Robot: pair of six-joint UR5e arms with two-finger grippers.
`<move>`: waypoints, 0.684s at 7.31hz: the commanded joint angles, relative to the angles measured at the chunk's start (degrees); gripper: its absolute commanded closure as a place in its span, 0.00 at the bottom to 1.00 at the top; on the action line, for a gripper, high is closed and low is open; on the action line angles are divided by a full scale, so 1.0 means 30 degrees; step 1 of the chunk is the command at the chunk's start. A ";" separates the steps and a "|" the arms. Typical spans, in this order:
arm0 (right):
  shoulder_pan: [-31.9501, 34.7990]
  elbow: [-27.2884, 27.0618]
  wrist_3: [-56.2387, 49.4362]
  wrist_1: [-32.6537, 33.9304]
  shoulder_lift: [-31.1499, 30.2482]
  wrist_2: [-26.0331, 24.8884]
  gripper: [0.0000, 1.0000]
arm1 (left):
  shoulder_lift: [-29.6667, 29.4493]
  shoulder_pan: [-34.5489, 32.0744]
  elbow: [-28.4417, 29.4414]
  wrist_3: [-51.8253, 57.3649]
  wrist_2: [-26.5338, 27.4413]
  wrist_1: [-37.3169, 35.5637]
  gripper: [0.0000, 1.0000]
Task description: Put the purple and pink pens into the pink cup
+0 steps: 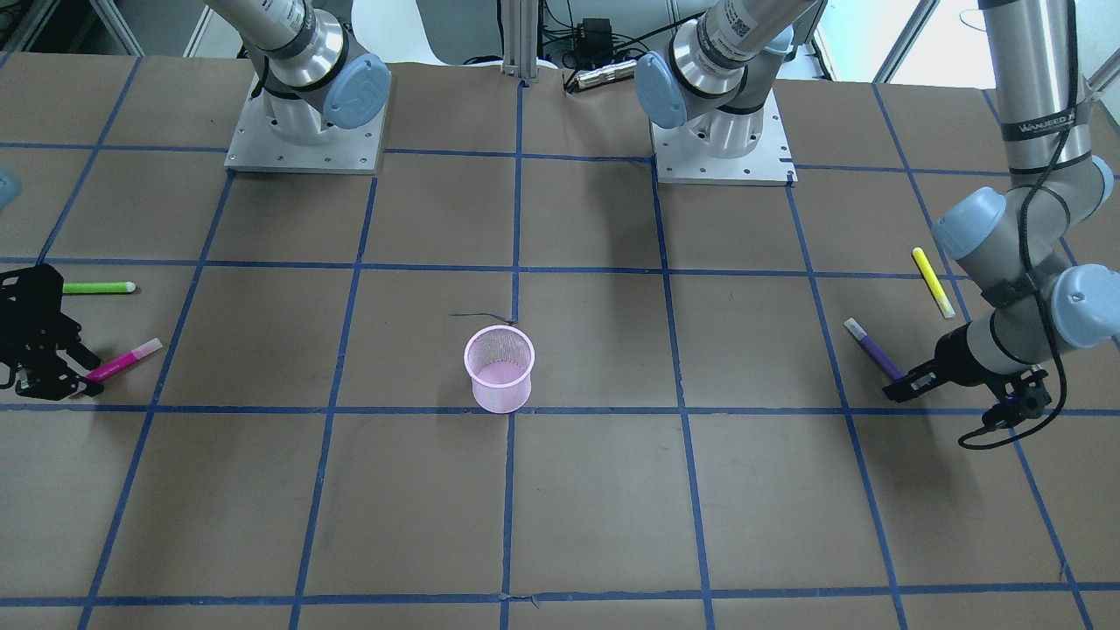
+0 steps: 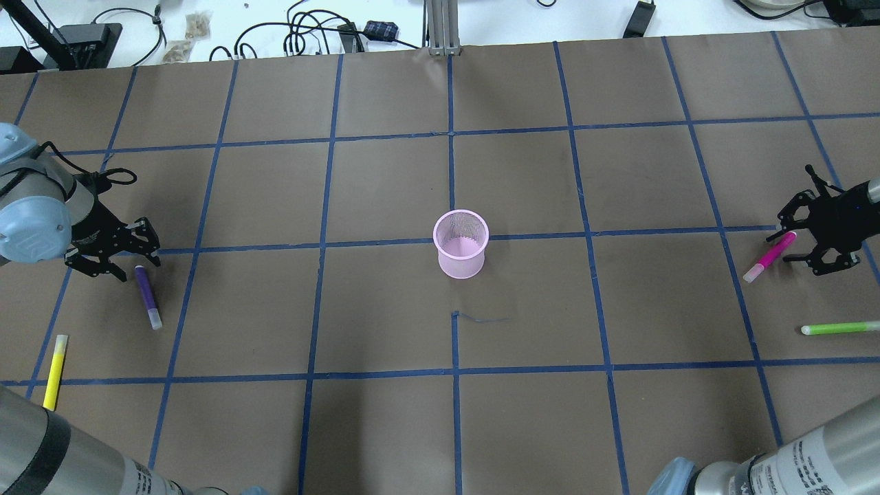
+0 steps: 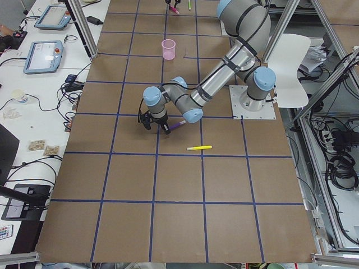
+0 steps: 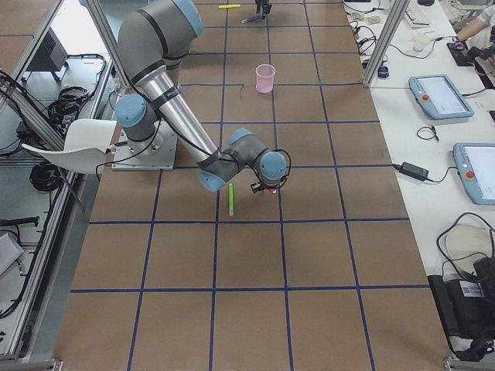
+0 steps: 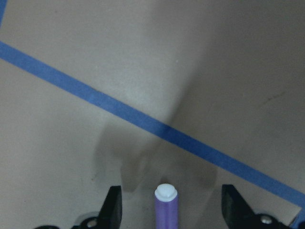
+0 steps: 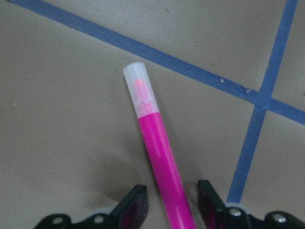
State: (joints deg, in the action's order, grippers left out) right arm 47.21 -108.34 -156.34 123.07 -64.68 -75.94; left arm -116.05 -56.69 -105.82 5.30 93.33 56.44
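You have the taped brown table (image 2: 385, 426). Far out from the pink mesh cup (image 2: 461, 244), on the robot's left, the left gripper (image 2: 137, 265) sits low, jaws apart. Far out on its right, the right gripper (image 2: 784, 242) is likewise spread. The cup stands upright. The purple pen (image 2: 147, 297) lies flat, one end between the left jaws, and the pink pen (image 2: 770, 257) lies the same way between the right jaws.

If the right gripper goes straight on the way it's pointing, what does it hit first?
Probably the pink pen, lying between the right gripper's open jaws; the gripper is low over the table.
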 commanded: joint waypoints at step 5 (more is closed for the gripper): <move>0.0725 0.0108 0.1046 -0.0270 -0.1871 0.0236 0.88 | 0.0301 0.0000 0.0233 -0.0098 -0.0056 0.0902 1.00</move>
State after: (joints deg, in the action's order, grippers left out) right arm 48.22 -108.02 -154.53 122.39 -68.24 -75.54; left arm -115.75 -56.69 -105.47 4.98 93.07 58.63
